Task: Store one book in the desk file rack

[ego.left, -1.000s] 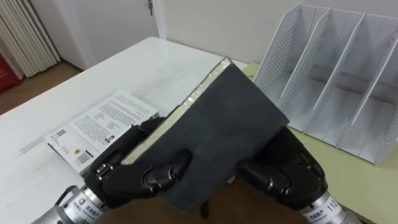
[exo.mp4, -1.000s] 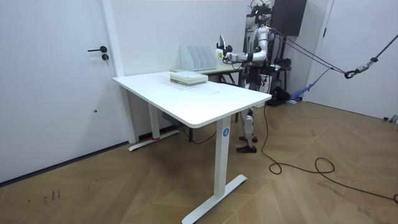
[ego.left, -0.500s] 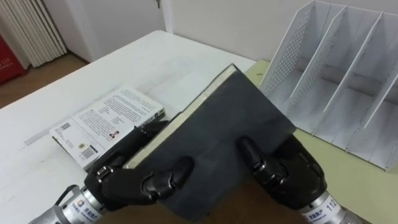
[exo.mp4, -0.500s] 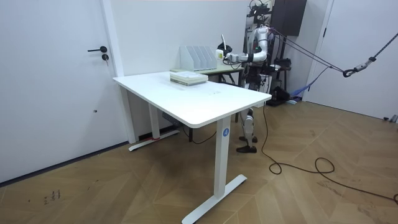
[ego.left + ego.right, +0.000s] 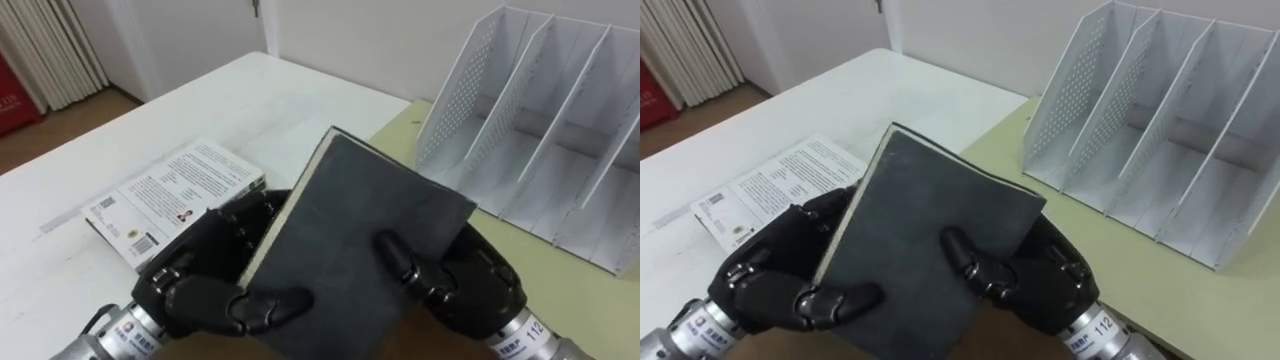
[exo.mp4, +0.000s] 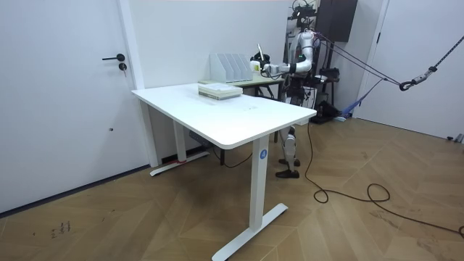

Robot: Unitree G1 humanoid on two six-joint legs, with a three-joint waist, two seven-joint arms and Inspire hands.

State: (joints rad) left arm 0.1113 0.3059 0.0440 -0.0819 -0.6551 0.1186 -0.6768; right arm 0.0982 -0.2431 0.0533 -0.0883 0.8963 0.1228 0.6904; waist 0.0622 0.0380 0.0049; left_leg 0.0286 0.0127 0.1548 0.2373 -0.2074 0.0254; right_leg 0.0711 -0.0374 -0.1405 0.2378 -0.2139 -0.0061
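A dark grey book [image 5: 355, 245] [image 5: 925, 235] is held up off the table between both hands, tilted with its page edge toward the left. My left hand [image 5: 205, 285] curls round its left edge, thumb across the lower cover. My right hand [image 5: 460, 290] grips its right side with the thumb on the cover. The white file rack [image 5: 540, 130] [image 5: 1160, 120] with several upright slots stands at the right rear, on a pale green desk [image 5: 600, 300]. In the room view the robot [image 6: 299, 65] stands behind the table's far end, holding the book [image 6: 259, 52] near the rack [image 6: 230, 67].
A white-covered book [image 5: 170, 200] [image 5: 770, 185] lies flat on the white table [image 5: 230, 100] left of my hands; in the room view it shows as a white book [image 6: 219, 90]. A door [image 6: 65, 94] stands at the room view's left.
The book has turned more upright in my hands, its page edge swinging toward the left. The right thumb has closed on the cover. The camera shifted slightly.
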